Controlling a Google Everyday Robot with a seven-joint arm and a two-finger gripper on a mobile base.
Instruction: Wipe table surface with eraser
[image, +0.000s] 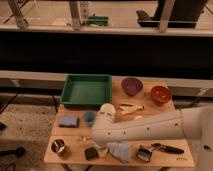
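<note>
End effector (100, 148) beside eraser (91, 153), crumpled cloth (120, 149), blue cup (89, 118) nearby

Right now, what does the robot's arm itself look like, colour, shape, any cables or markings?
The arm is a thick, smooth white tube, entering from the right and ending in a rounded white joint cap. No cables or stickers are visible on it, just a row of small dark dots. The pincer at the front table edge, near the dark eraser, is mostly hidden beneath the arm; its look can't be made out.
</note>
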